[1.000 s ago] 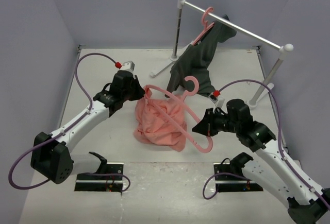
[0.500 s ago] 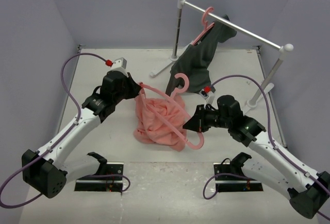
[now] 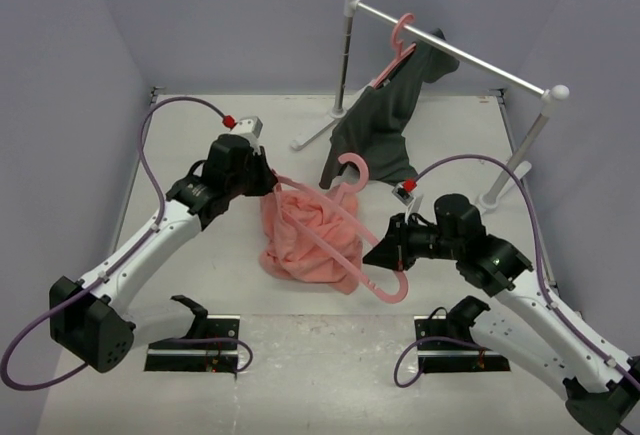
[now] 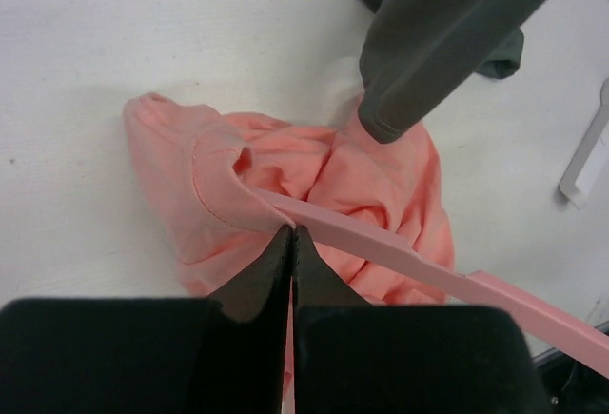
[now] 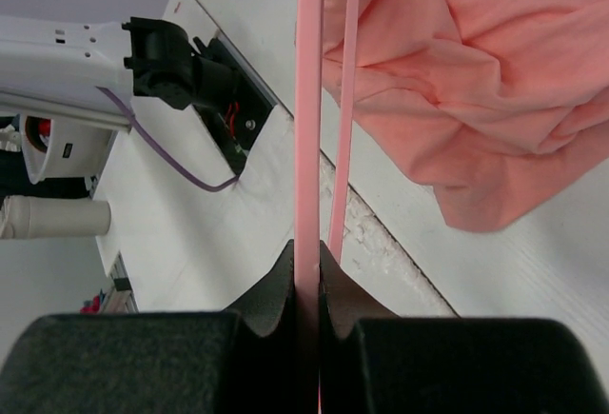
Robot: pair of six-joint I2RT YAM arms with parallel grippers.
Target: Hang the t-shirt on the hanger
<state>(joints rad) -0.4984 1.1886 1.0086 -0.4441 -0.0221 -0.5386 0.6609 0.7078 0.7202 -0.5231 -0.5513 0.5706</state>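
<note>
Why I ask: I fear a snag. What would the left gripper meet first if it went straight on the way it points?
The t-shirt: the left gripper, shut, has its tips at the bunched collar, beside the hanger. The dark grey garment lies farther on; depth unclear.

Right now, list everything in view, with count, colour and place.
t-shirt: one, salmon pink, crumpled mid-table
hanger: one, pink, lying across the t-shirt
second hanger: one, pink, hooked on the rail
garment: one, dark grey, draped from the second hanger
rail: one, white posts with a metal bar, back right
table: one, white, under everything
left gripper: one, black, shut on the t-shirt
right gripper: one, black, shut on the hanger
</note>
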